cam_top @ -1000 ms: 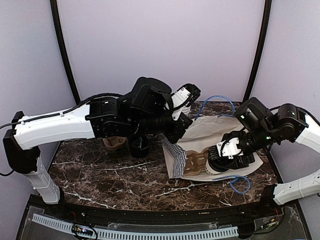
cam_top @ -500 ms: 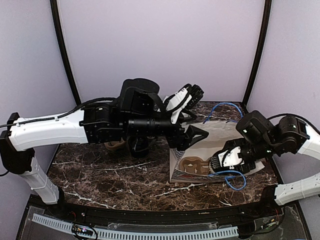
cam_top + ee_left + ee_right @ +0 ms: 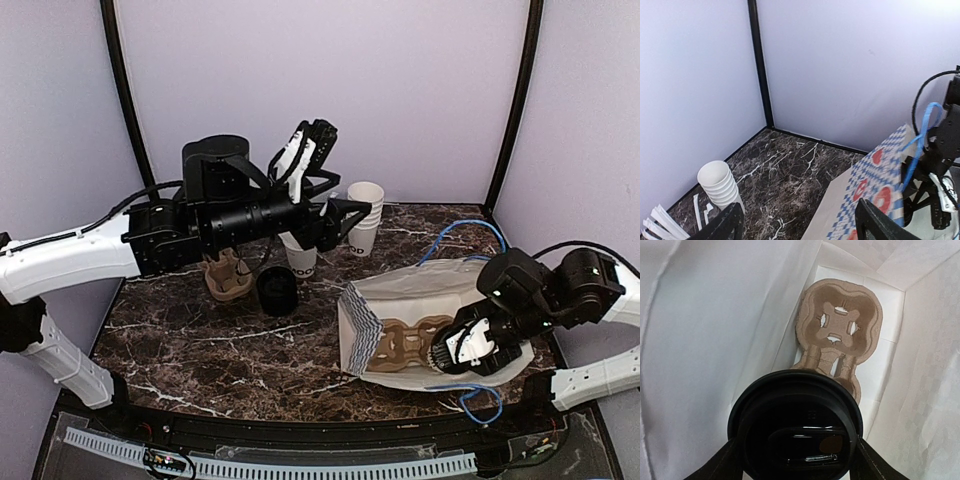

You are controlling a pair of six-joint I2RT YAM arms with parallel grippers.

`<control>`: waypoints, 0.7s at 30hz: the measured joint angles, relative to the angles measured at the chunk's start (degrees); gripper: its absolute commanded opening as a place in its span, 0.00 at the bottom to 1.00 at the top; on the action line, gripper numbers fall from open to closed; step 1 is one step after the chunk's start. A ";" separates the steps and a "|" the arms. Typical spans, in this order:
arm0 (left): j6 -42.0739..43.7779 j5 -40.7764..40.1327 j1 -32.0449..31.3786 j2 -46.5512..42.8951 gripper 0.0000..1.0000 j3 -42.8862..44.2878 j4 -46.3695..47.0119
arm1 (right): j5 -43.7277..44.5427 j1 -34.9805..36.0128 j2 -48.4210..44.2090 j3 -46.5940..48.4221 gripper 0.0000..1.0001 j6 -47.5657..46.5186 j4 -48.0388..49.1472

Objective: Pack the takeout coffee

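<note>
As right fingers (image 3: 726, 465) clasp the takeout coffee (image 3: 795, 425) (glossy, round, black-lidded), left fingers (image 3: 728, 225) gape empty.

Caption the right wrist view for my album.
Inside a white paper bag, the right gripper holds a black-lidded cup, a brown pulp carrier lying beyond.

Left arm (image 3: 70, 265): the lower link has a long white moulded shell, and the joint housings and forearm are matt black and cylindrical. A thin black left cable (image 3: 140, 197) runs outside the shell. The wrist carries a white-and-black bracket.

Left gripper (image 3: 800, 227): two plain black left fingers (image 3: 729, 225) with rounded edges.

Right arm (image 3: 600, 375): same build, white shells with rounded black joint housings. A black right cable (image 3: 565, 243) arches over the upper joint.

Right gripper (image 3: 796, 462): white body panel and black right fingers (image 3: 725, 465). No markings are legible on either arm.
</note>
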 measured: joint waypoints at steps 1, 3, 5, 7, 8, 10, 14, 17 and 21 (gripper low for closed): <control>-0.87 0.17 1.46 0.09 0.80 -0.85 0.20 | 0.09 0.59 0.00 -0.39 0.57 -0.02 0.00; -2.56 1.27 4.50 0.37 0.80 -2.86 0.61 | 0.57 2.23 -0.02 -1.16 0.57 -0.20 -0.15; -3.56 2.29 6.67 0.90 0.80 -4.66 1.07 | 1.09 4.07 -0.17 -1.77 0.55 -0.39 -0.42; -4.22 3.54 8.11 1.95 0.80 -6.03 1.44 | 2.01 5.42 -0.26 -2.25 0.55 -0.50 -0.57; -4.28 4.55 8.31 2.54 0.80 -6.60 1.66 | 2.51 5.84 -0.24 -2.40 0.55 -0.63 -0.50; -4.33 7.37 8.24 3.80 0.80 -7.67 1.81 | 3.58 6.12 -0.22 -2.56 0.54 -0.66 -0.09; -4.48 12.17 8.11 6.38 0.78 -8.68 2.01 | 5.18 6.32 -0.09 -2.97 0.53 -0.37 1.03; -4.94 15.30 8.07 8.41 0.76 -9.29 2.62 | 6.73 6.36 0.35 -2.89 0.52 -0.39 2.34; -5.97 18.64 8.07 10.71 0.75 -9.73 3.04 | 8.63 6.40 0.74 -2.67 0.52 -0.44 4.15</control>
